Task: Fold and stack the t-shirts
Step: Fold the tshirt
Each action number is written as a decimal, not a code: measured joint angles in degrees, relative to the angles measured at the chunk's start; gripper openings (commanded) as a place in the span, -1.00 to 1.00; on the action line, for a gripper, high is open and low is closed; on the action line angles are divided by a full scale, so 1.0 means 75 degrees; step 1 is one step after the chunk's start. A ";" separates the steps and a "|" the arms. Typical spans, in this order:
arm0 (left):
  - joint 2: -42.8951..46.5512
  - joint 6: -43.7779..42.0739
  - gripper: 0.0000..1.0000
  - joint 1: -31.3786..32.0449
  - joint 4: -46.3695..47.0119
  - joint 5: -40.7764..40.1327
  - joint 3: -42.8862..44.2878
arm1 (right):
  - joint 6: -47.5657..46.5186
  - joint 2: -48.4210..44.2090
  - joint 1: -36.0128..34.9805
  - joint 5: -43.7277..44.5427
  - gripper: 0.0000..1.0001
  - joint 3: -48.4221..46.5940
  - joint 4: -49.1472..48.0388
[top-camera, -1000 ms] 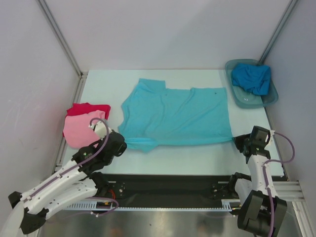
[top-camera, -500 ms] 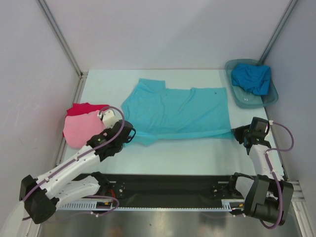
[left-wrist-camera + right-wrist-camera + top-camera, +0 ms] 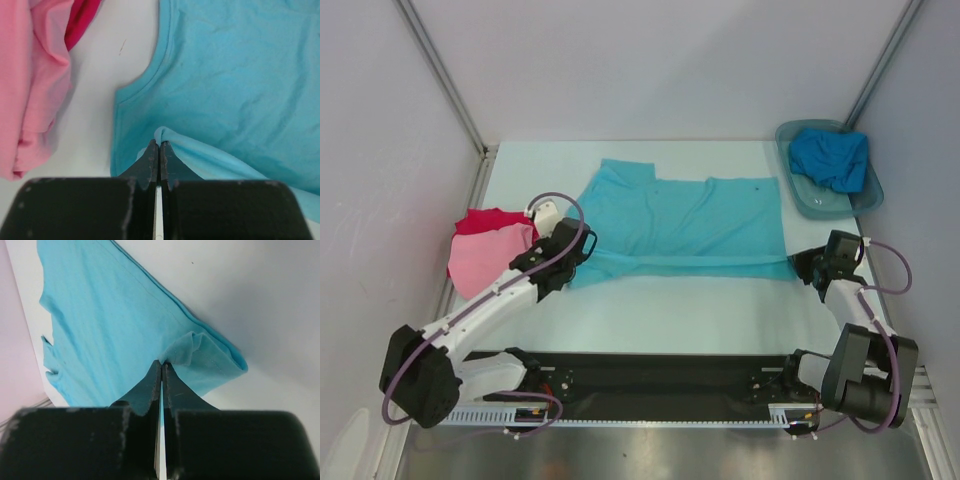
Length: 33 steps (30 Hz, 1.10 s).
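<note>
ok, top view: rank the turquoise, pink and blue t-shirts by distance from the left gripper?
1. turquoise t-shirt, table centre, pinched in the left gripper.
2. pink t-shirt, just left of that gripper.
3. blue t-shirt, in the grey tub at the far right corner.

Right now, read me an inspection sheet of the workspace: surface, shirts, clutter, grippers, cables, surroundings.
Surface: pale table.
Job's things: turquoise t-shirt spread mid-table, near edge lifted and doubled over; pink t-shirt lying on red t-shirt at left; blue t-shirt crumpled in grey tub.
Clutter: nothing seen.
Grippers: left gripper and right gripper each shut on the turquoise t-shirt's near edge.
Cables: a purple cable loops over each wrist.
Surroundings: white walls, metal corner posts.
</note>
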State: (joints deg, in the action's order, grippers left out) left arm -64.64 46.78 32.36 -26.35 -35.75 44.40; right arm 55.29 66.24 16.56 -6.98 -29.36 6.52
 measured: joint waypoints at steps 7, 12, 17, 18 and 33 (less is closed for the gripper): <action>-0.0784 -0.0268 -0.98 -0.0044 0.0510 0.0111 0.0041 | 0.0032 0.0542 -0.0085 0.0000 -1.00 -0.0163 -0.0513; -0.0825 -0.0507 0.14 -0.0175 0.0702 0.0140 0.0050 | 0.0038 0.0880 -0.0134 -0.0032 -0.18 -0.0178 -0.0868; -0.1003 -0.0562 0.31 -0.0283 0.0816 0.0041 0.0137 | -0.0114 0.0973 -0.0262 -0.0093 0.35 -0.0192 -0.1084; -0.1020 -0.0574 0.32 -0.0286 0.0836 0.0032 0.0143 | -0.0154 0.0915 -0.0303 -0.0085 0.39 -0.0195 -0.1084; -0.0991 -0.0650 0.31 -0.0289 0.0702 0.0790 0.1451 | -0.0283 0.0047 -0.1207 0.0052 0.40 -0.2171 -0.0154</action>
State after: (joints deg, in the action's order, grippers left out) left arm -72.07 41.91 30.20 -21.08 -29.82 55.29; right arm 53.17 66.59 7.51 -6.59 -45.65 5.37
